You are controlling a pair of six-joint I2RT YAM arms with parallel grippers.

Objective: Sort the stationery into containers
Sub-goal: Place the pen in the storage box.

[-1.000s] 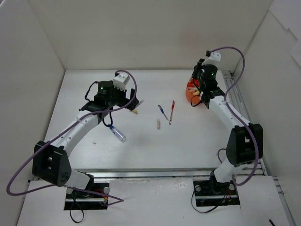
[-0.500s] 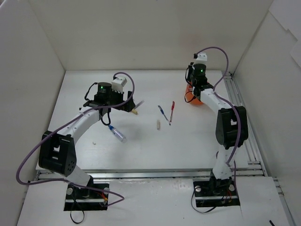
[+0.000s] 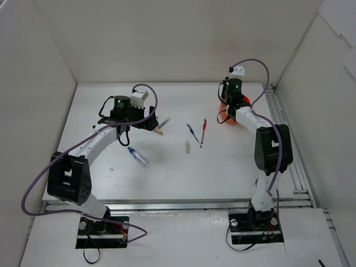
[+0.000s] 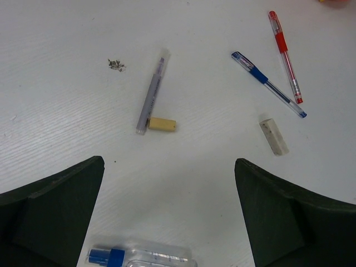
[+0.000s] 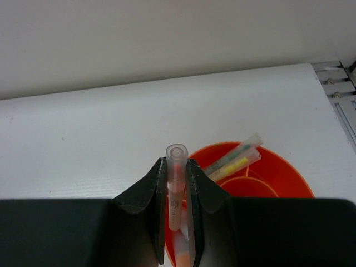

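- Tabletop: white, walled on three sides; it carries all loose stationery and the pot.
- Left arm: reaches forward and inward from its base, with the wrist over the left centre of the tabletop.
- Right arm: folded steeply, elbow raised, with the wrist at the far right above the pot.
- Pot: orange, round, with inner dividers; stands at the far right of the tabletop. A yellow highlighter and a green one lean inside it.
- Left hand: released, fingers spread wide, holding nothing; it hangs above the loose items.
- Right hand: clenched on an orange highlighter, held nearly upright over the pot's left part, clear cap up.
- Grey pen: lies on the tabletop ahead of the left hand.
- Blue pen and red pen: lie to the right of it, tips close together.
- Clear tube: blue-capped, lies nearest the left hand.
- Beige stub: touches the grey pen's near end.
- Pale stub: lies just below the blue pen's tip.
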